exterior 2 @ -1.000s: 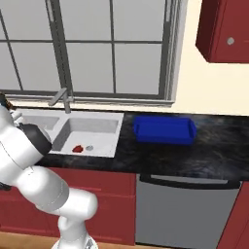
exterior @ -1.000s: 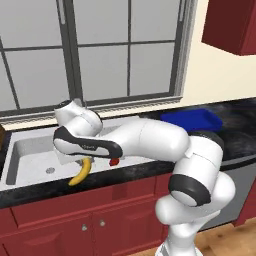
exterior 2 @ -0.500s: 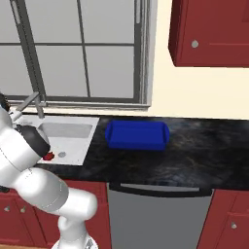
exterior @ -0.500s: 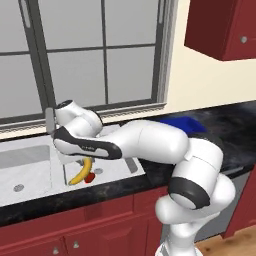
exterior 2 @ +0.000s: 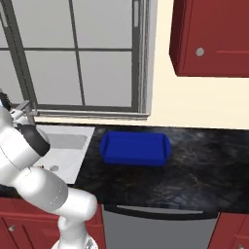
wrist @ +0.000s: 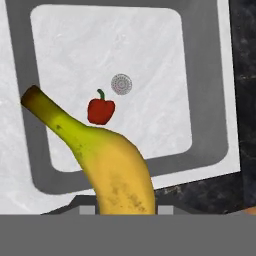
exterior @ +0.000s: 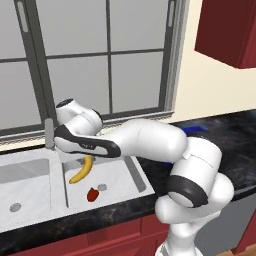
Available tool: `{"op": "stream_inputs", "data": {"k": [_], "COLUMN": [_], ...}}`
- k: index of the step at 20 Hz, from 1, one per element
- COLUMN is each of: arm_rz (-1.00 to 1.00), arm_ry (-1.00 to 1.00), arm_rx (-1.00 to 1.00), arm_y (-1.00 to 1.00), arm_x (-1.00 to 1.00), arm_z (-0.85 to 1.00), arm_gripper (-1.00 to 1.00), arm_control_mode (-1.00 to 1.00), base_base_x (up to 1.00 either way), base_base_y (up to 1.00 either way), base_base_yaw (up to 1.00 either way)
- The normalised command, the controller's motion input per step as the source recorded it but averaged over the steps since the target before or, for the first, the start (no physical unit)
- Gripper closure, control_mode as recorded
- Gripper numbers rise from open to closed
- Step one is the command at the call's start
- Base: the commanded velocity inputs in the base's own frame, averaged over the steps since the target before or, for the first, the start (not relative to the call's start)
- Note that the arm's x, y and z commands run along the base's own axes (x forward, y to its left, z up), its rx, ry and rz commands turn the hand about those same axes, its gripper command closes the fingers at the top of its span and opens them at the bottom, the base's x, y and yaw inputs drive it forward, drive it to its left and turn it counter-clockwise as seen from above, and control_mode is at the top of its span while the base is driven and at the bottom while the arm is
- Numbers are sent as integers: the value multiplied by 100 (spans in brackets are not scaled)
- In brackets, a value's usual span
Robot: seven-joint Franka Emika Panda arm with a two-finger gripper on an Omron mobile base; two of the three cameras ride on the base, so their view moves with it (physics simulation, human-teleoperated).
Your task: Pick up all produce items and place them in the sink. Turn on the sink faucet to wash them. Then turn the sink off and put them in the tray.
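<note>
My gripper [exterior: 88,158] is shut on the curved yellow banana [exterior: 82,170], which hangs over the right basin of the light-grey sink [exterior: 136,176]. In the hand view the banana [wrist: 116,172] rises from between the fingers, which show on either side of it. The small red fruit [exterior: 92,194] lies on the basin floor beside the round drain [wrist: 121,84]; it also appears below the banana as the red fruit [wrist: 101,110]. The grey faucet [exterior: 50,134] stands behind the basins, left of the hand. The blue tray [exterior 2: 135,148] rests on the black counter right of the sink [exterior 2: 68,146].
The black marbled counter [exterior 2: 194,170] stretches right of the tray. A window runs along the wall behind the sink, and a red cabinet [exterior 2: 214,39] hangs at the upper right. The left basin [exterior: 20,175] has its own drain.
Both base views have shifted, so the camera has moved right: sink and tray slid left in the picture. The banana stays in the gripper above the right basin.
</note>
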Motion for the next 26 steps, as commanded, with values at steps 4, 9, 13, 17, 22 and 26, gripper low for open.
{"op": "stream_inputs", "data": {"k": [4, 9, 13, 17, 22, 26], "arm_rz": [0, 0, 0, 0, 0, 0], "arm_ry": [0, 0, 0, 0, 0, 0], "arm_rx": [0, 0, 0, 0, 0, 0], "arm_y": [0, 0, 0, 0, 0, 0], "arm_x": [0, 0, 0, 0, 0, 42], "arm_z": [0, 0, 0, 0, 0, 0], "arm_gripper": [100, 100, 100, 100, 100, 100], "arm_control_mode": [100, 100, 100, 100, -100, -100], "base_base_x": [46, 54, 67, 70, 2, 0], "base_base_y": [-52, -59, -34, -5, 0, 0], "base_base_yaw": [15, 17, 11, 13, 1, 0]}}
